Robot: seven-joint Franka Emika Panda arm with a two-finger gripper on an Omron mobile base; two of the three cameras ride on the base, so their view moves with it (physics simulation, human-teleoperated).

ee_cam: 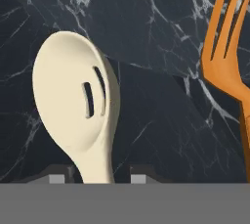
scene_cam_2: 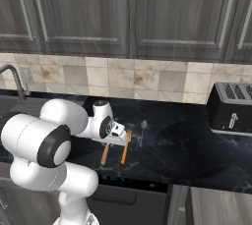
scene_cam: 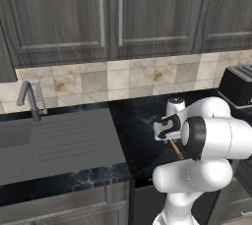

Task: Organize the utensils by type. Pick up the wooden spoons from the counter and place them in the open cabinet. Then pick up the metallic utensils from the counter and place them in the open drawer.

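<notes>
A: What do we count on the black marble counter (scene_cam_2: 187,155)?

B: Taking the toaster (scene_cam_2: 231,108) as our landmark, we see three utensils to its left in the right base view: two orange-handled ones lying side by side, and one thin metallic spoon (scene_cam_2: 142,130) just beyond them, nearer the toaster. In the hand view we make out one pale slotted spoon (ee_cam: 78,105) and, beside it, one orange fork (ee_cam: 227,56) with its tines pointing away.

A: One toaster, then?

B: One, at the back of the counter. Well away from it on the far side we also see one sink (scene_cam: 49,138) with one tap (scene_cam: 28,100).

A: And the gripper (scene_cam_2: 117,138)?

B: It hangs low over the orange-handled pair, left of the toaster. In the hand view the neck of the slotted spoon runs down between the two finger tips (ee_cam: 57,179), one on each side of it. The jaws stand partly apart; we cannot tell whether the pads are pressing on the neck or just short of it

A: Is the spoon lifted?

B: We cannot tell; the counter shows close behind it
</notes>
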